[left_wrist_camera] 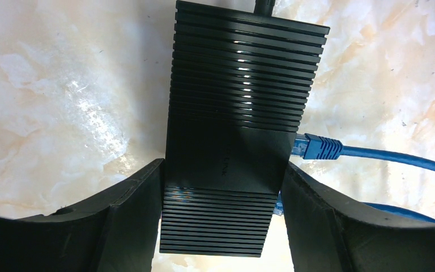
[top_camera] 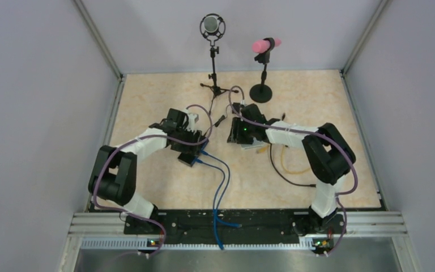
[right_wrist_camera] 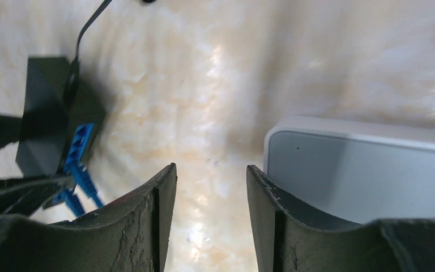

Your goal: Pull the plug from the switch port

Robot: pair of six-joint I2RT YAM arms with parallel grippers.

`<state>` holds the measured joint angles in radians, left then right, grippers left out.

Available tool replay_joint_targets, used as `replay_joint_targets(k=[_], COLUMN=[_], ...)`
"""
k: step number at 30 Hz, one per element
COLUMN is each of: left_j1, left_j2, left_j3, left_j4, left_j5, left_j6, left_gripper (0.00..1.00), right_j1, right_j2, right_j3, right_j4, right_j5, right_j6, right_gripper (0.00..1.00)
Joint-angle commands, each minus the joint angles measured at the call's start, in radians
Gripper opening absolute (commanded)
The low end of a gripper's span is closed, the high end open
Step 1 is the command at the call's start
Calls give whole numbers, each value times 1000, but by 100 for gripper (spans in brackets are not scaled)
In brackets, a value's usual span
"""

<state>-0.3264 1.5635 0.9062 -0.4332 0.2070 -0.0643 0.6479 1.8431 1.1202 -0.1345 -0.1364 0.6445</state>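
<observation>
White-black arms, purple cables (green LED, seemingly).

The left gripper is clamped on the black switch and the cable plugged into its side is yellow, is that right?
Not quite. The left gripper is clamped on the black switch, but the cable plugged into its side is blue, not yellow. The left wrist view shows the blue plug seated at the switch's edge.
</observation>
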Motion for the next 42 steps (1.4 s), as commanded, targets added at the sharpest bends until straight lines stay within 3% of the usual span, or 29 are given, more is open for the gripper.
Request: replay_joint_targets(k=[1,5,9,16,24,29,42], left_j1=[-7,-41,-87,-140,-165,-185,-211], left_j2=[-43,-28,-26,-60,-113,-103,-115], left_j3=[-7,9,25,11,-26,-18,-10], left_j4=[41,48,61,121,178,176,176], left_j5=[53,78,40,5,21,25,7], left_j6=[9,27,36,44,44,43,31], left_gripper=[46,44,44,43,43,36,35], right_j1=[-95,-143,-151,-151,-145,-135,-119], right_j2=[-42,-69,-109,-138,-102,-78,32], right_j3=[-22,-36,-40,-142,-188,-178,-84], right_j4=[-23,-29,19,304,442,458,477], right_j5=[56,41,-116,-348,-393,-396,-420], right_j6=[-32,-60,-49,176,281,293,304], right_gripper=[49,49,49,49,49,48,46])
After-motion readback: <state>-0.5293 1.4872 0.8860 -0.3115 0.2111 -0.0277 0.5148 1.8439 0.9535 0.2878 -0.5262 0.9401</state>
